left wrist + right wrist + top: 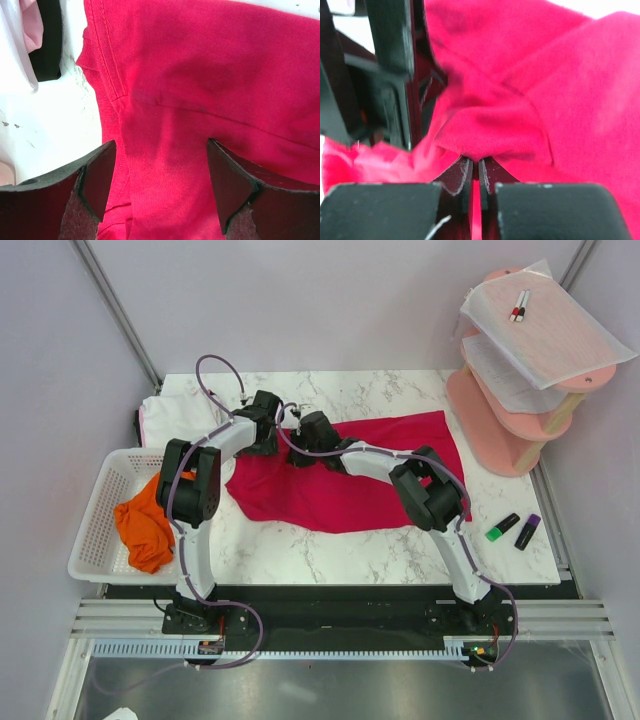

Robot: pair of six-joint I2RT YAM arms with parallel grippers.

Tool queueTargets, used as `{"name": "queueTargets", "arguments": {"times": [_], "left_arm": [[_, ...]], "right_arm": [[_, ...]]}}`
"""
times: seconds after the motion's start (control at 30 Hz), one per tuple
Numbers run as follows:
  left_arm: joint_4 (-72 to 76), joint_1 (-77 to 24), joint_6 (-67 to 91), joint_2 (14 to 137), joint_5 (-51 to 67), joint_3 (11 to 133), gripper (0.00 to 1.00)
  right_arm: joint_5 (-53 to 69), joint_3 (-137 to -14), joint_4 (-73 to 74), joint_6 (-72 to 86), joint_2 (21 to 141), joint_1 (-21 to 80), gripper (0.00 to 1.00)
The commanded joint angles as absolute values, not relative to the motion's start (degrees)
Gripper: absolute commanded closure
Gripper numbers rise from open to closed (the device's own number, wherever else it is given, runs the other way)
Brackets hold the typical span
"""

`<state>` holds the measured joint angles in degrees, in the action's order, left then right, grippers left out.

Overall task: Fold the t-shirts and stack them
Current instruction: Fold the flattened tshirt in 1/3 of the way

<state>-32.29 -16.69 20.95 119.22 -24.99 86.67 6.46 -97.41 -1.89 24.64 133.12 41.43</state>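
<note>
The crimson-red t-shirt [350,475] lies spread across the middle of the marble table. My left gripper [267,443] hovers open over its left edge. In the left wrist view its two fingers [95,180] straddle red cloth [200,90] beside a stitched hem, with bare table to the left. My right gripper [303,452], close beside the left one, is shut on a pinched fold of the red t-shirt [485,135] that rises from its tips [479,167]. The orange t-shirt [145,525] sits crumpled in the basket. The white t-shirt [165,420] lies at the back left.
A white mesh basket [95,540] stands at the left table edge. A pink tiered shelf [520,410] with translucent sheets and markers stands at the back right. A green marker [502,528] and a purple marker [527,531] lie at the right. The left gripper's body [390,75] crowds the right wrist view.
</note>
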Motion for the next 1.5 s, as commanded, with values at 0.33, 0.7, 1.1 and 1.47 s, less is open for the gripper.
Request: {"name": "queueTargets", "arguments": {"times": [0.33, 0.7, 1.1, 1.47], "left_arm": [[-34.89, -15.29, 19.95, 121.64, -29.27, 88.50, 0.21], [-35.95, -14.85, 20.39, 122.43, -30.23, 90.52, 0.21], [-38.41, -14.85, 19.43, 124.19, -31.47, 97.56, 0.18], [-36.31, -17.75, 20.13, 113.47, -28.04, 89.48, 0.18]], "right_arm": [[22.14, -96.85, 5.79, 28.39, 123.40, 41.05, 0.91], [18.20, -94.04, 19.41, 25.40, 123.93, 39.55, 0.96], [6.60, -94.92, 27.60, 18.28, 119.02, 38.76, 0.45], [-5.62, -92.03, 25.41, 15.82, 117.25, 30.16, 0.21]]}}
